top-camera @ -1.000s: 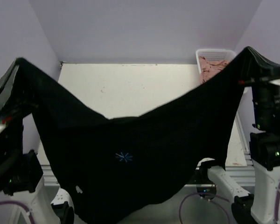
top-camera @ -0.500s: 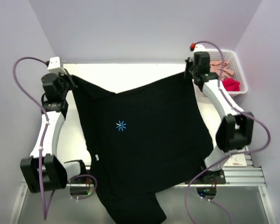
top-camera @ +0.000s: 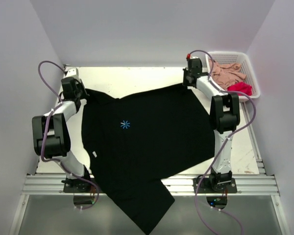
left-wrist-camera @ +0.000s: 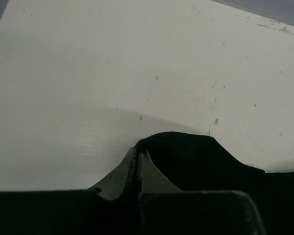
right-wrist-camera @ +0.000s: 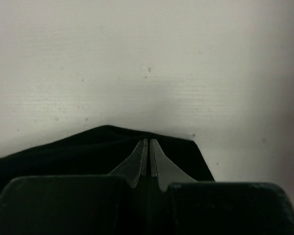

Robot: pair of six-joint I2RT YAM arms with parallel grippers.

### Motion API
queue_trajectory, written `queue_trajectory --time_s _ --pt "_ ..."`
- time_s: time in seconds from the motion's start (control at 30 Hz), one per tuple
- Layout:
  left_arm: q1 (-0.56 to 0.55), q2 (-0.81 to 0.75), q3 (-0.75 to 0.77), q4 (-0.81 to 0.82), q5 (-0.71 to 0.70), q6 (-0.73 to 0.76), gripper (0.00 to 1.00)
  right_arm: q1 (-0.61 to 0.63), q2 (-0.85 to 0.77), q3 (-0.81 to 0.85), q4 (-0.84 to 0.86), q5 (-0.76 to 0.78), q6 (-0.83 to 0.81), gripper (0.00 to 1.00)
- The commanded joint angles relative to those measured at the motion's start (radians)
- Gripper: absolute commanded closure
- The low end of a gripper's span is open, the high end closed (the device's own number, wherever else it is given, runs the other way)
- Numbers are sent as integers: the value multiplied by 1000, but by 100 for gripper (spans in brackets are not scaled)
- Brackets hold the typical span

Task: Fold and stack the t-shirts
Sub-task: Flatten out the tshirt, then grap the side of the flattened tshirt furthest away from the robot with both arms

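Pale lilac walls enclose a cream-white rectangular table (top-camera: 137, 78).

**Workpiece.** The large black cloth t-shirt (top-camera: 152, 142) lies spread flat over the middle of the table. A small blue star emblem (top-camera: 126, 125) faces up on the shirt's left half. The shirt's far edge runs across the table's far half, from one gripper to the other. Its near portion hangs over the table's near edge, across the silver metal rail (top-camera: 245, 183).

**Grippers.**
- The left gripper (top-camera: 81, 94) sits low at the table's far left. Its fingers are pressed together, pinching the shirt's far left corner. The left wrist view shows the closed tips (left-wrist-camera: 138, 155) with black cloth (left-wrist-camera: 196, 152) bunched against them.
- The right gripper (top-camera: 187, 84) sits towards the table's far right. Its fingers are likewise pressed together on the shirt's far right corner. In the right wrist view the tips (right-wrist-camera: 148, 145) meet over the black cloth edge (right-wrist-camera: 78, 154).

**Surroundings.** A white plastic lattice basket (top-camera: 254, 81) stands at the table's far right corner. It holds a crumpled dusty pink cloth t-shirt (top-camera: 225, 73) and a bright red cloth t-shirt (top-camera: 241, 88).
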Motion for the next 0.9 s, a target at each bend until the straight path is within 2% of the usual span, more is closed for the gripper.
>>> queue_trajectory --time_s 0.0,0.23,0.43,0.63,0.87 --pt "-2 55 65 125 0 -10 100 5 46 125 35 53 16 100" --pt "-17 196 249 82 9 4 100 4 201 393 -21 96 9 100" --pt "-17 334 452 10 36 10 100 2 295 530 -40 154 -8 100" --pt "-37 478 680 -82 47 19 100 -5 326 546 -29 183 -8 100" --pt "-71 569 814 -133 59 28 100 -22 307 507 -8 203 -14 100"
